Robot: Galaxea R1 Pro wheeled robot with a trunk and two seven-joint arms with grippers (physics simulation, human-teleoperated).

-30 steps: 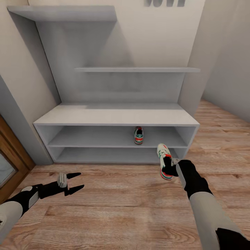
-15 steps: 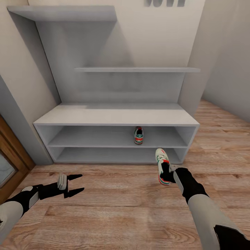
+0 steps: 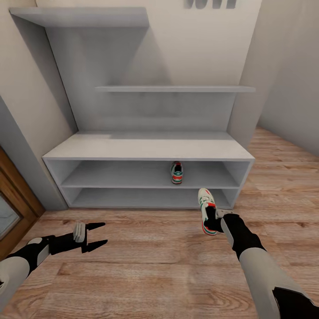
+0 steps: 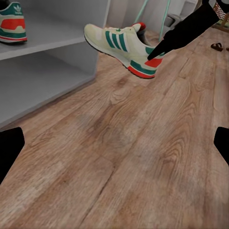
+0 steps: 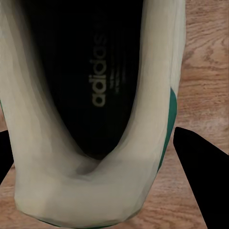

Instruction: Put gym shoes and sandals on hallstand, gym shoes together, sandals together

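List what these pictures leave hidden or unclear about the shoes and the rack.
- Held gym shoe, right wrist view: toe cut off by the frame edge.
- Right hand, head view: its grip is hidden behind the shoe's heel.
- Sandal, left wrist view: too small for detail.
- Racked gym shoe, head view: front hidden; heel faces out.
- Hallstand, head view: back of the bottom shelf hidden.

"adidas" inside gym shoe (image 5: pixel 95 86)

One gym shoe (image 3: pixel 177 173) sits on the upper low shelf of the hallstand (image 3: pixel 146 150), right of the middle. The other gym shoe (image 3: pixel 207 212) hangs over the corridor floor (image 3: pixel 155 261), in front of the hallstand's right end, its toe pointing at the shelves.
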